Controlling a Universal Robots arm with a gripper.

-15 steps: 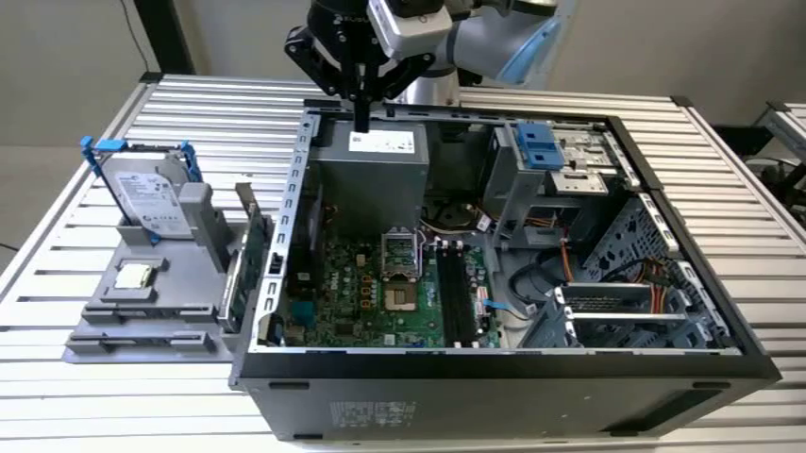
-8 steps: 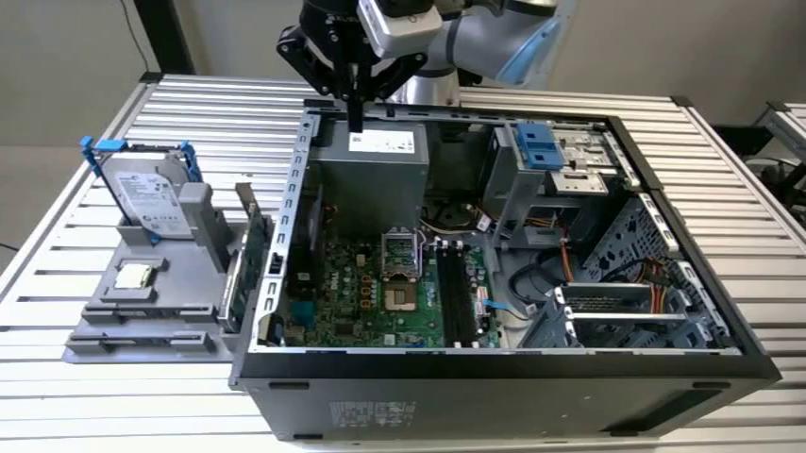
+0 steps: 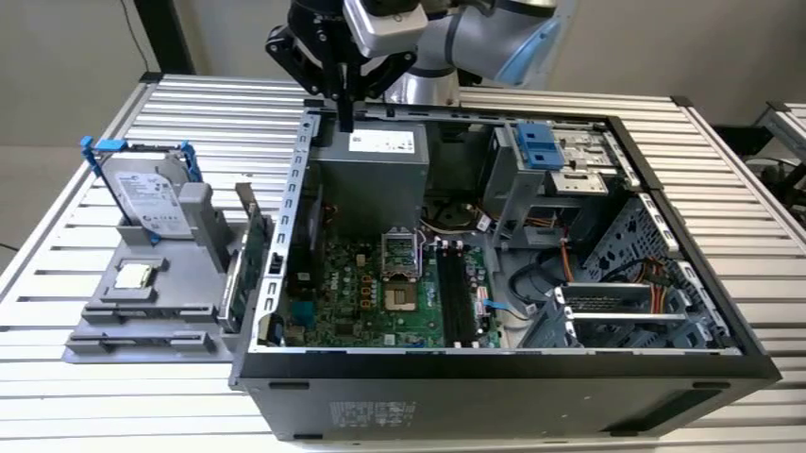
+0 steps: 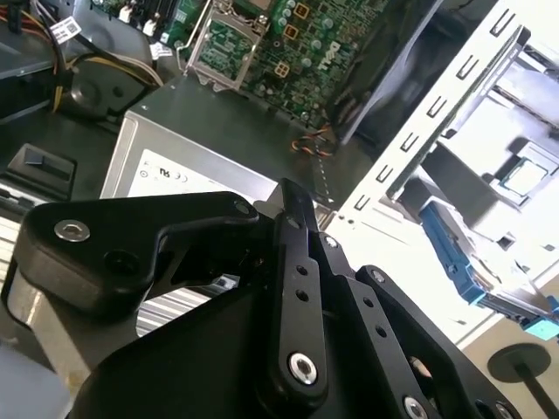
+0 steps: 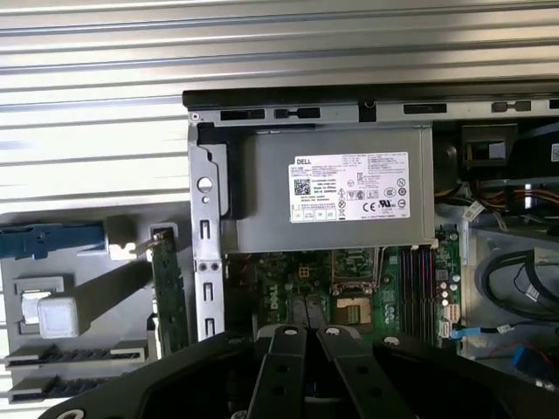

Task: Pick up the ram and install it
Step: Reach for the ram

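**One gripper (image 3: 344,118) clenched on nothing, ram (image 3: 147,310) in the holder (image 3: 183,293)**

In the exterior view, a slatted table (image 3: 189,104) carries the grey holder near its edge at the exterior view's left. An open computer case (image 3: 504,377) sits across the table's middle. At the holder's far end a hard drive (image 3: 145,193) in a blue frame stands upright, and a square chip (image 3: 135,276) lies near the holder's middle. The ram rests on its long edge in the holder, well apart from the gripper. A green card (image 3: 252,250) stands on edge along the holder's side next to the case. The gripper hangs over the case's far wall, just above the grey power supply (image 3: 377,165). Its fingers (image 5: 284,367) are pressed together with nothing between them, and the tips meet in both wrist views. On the near side of the power supply lies the green motherboard (image 3: 365,293). Along the motherboard's edge at the exterior view's right run the black slots (image 3: 456,293).
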